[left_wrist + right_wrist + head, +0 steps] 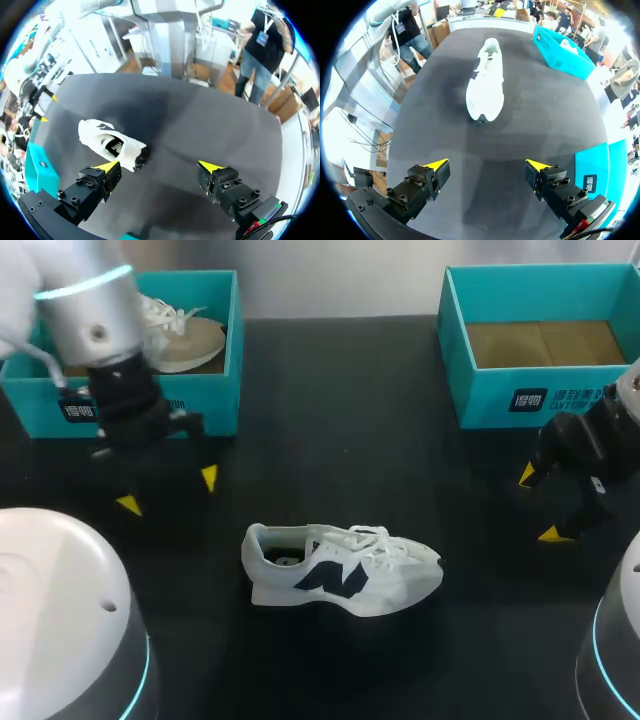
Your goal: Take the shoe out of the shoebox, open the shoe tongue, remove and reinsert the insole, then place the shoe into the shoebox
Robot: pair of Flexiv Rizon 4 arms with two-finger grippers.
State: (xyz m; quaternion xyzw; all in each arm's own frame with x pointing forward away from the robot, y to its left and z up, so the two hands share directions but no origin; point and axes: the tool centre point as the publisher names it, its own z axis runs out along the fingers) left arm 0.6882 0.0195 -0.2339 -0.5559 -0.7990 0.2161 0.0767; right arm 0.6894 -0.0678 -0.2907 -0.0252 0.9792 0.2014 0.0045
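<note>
The white shoe (pixel 340 568) stands on its sole mid-table, out of both boxes, toe toward my right. Opening the tongue looks like the step in hand; one gripper should steady the heel while the other pinches the tongue beneath the laces and lifts gently. The left gripper (pixel 168 492) and right gripper (pixel 540 505) hover spread wide, holding nothing, well apart from it. The left shoebox (pixel 205 405) holds a beige shoe (pixel 185 338); the right shoebox (pixel 540 400) is empty. The insole inside the collar is too dark to make out.
</note>
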